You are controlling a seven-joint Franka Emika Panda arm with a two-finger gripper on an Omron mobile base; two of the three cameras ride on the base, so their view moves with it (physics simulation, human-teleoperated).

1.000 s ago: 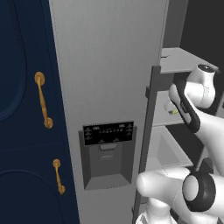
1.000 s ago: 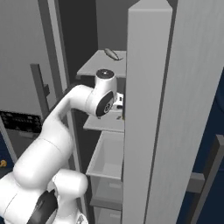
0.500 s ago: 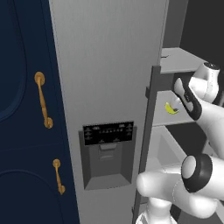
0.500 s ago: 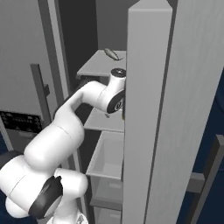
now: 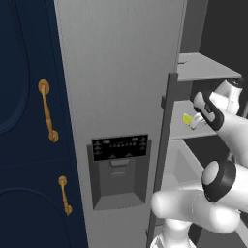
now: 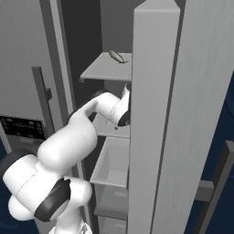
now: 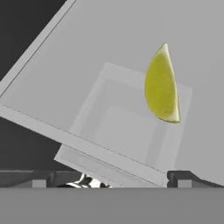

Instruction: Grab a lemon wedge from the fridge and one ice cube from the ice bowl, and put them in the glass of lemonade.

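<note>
Lemon wedge [image 7: 162,85] lies on a grey fridge shelf [image 7: 87,65], just ahead of the claw [image 7: 109,177], whose two dark tips stand wide apart, released and empty. From the left base camera the wedge [image 5: 187,118] sits near the shelf's front edge, close beside the claw [image 5: 196,122]. Beyond, the fridge [image 5: 121,72] has its right door [image 6: 155,114] swung open. A small grey object [image 6: 116,56] rests on the upper shelf [image 6: 105,71].
</note>
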